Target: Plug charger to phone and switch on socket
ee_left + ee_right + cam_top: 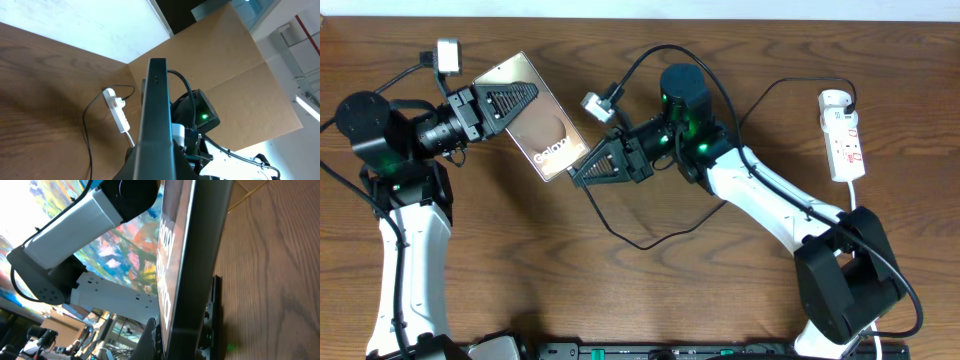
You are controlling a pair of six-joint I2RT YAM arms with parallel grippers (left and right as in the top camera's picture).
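The bronze-brown phone point(548, 128) with white "Galaxy" lettering is held off the table, and my left gripper point(532, 96) is shut on its upper end. In the left wrist view the phone's dark edge point(156, 115) rises straight out of the left gripper point(159, 172). My right gripper point(576, 176) is shut at the phone's lower corner. The thin black charger point(620, 236) runs out from under its tip and loops over the table. The phone's edge point(200, 255) crosses the right wrist view and hides the connector tip. The white socket point(843, 135) lies at the far right.
The charger's cable point(89, 135) curves across the wood towards the socket point(116, 107), with a black plug point(849, 99) in its top end. A white cord leaves the socket's lower end. Both arm bases stand at the front edge.
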